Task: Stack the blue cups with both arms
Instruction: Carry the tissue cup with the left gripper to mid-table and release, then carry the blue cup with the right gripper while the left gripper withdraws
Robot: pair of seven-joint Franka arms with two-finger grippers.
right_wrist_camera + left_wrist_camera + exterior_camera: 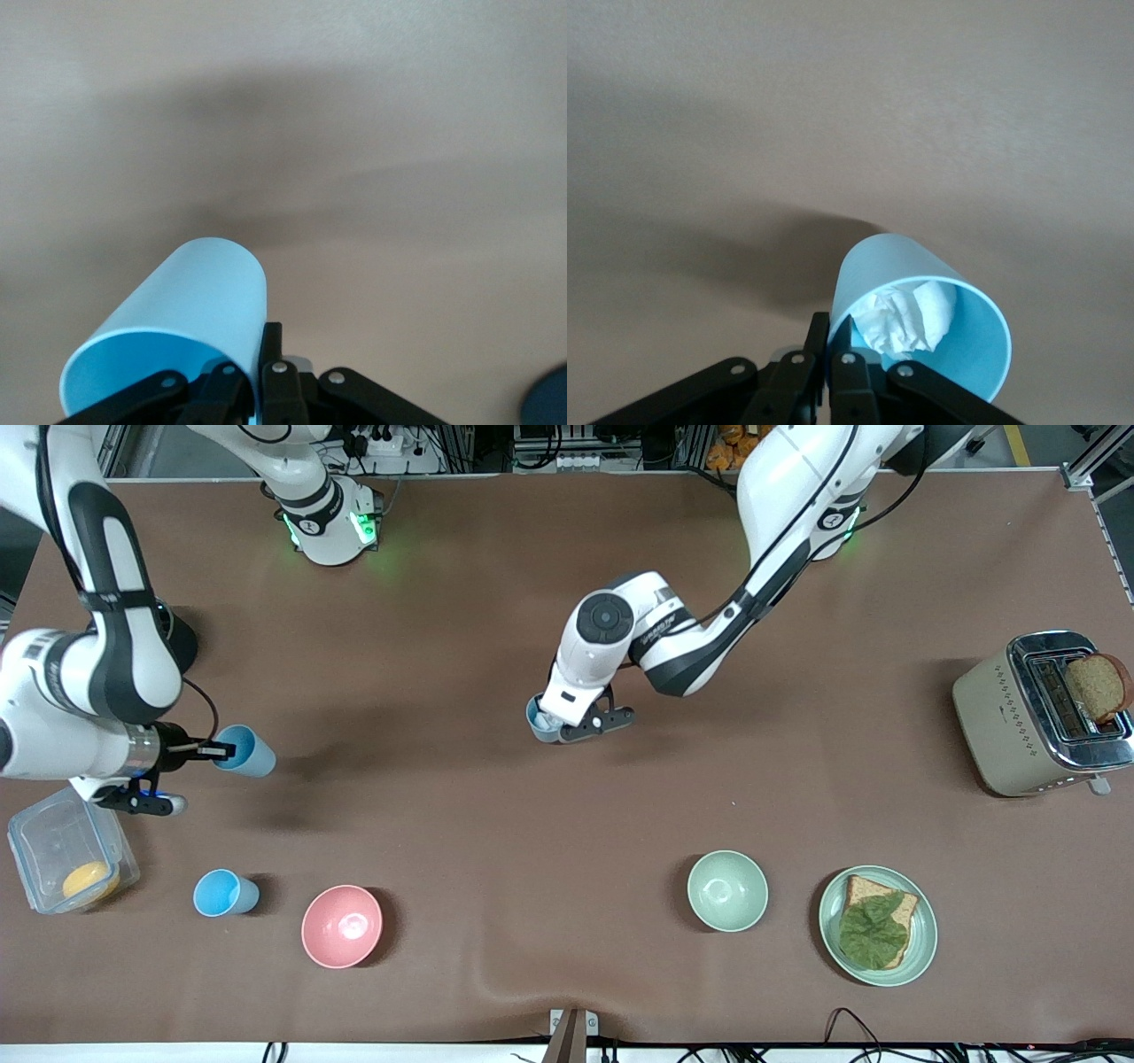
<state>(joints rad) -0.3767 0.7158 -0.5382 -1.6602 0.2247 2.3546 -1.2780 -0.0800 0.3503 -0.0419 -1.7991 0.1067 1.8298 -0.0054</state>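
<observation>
Brown matting covered the whole surface (496,841) as I watched my feeds. My left arm reached down from its base toward the middle, elbow bent, wrist turned low over the mat. Its left gripper (567,724) pinched the rim of a pale blue cup (537,717), fingers (840,354) pressed together on the wall. That cup lay tilted, its mouth toward the wrist camera and its narrow base pointing away over the mat, with a crumpled white lump (908,319) inside; I could not tell whether it touched the mat.

My right arm stood folded at its own end of the surface, forearm level. Its right gripper (215,753) clamped the rim of a second blue cup (246,751), held clear above the mat and roughly upright, open mouth at the gripper and base pointing down toward the mat.

A third blue cup (224,893) stood upright on the mat, nearer the front camera, just beside a pink bowl (342,926). A clear container (69,859) holding something orange sat at the right arm's end. Toward the left arm's end were a green bowl (727,890), a plate (921,939) with bread and a leaf, and a toaster (1010,717).
</observation>
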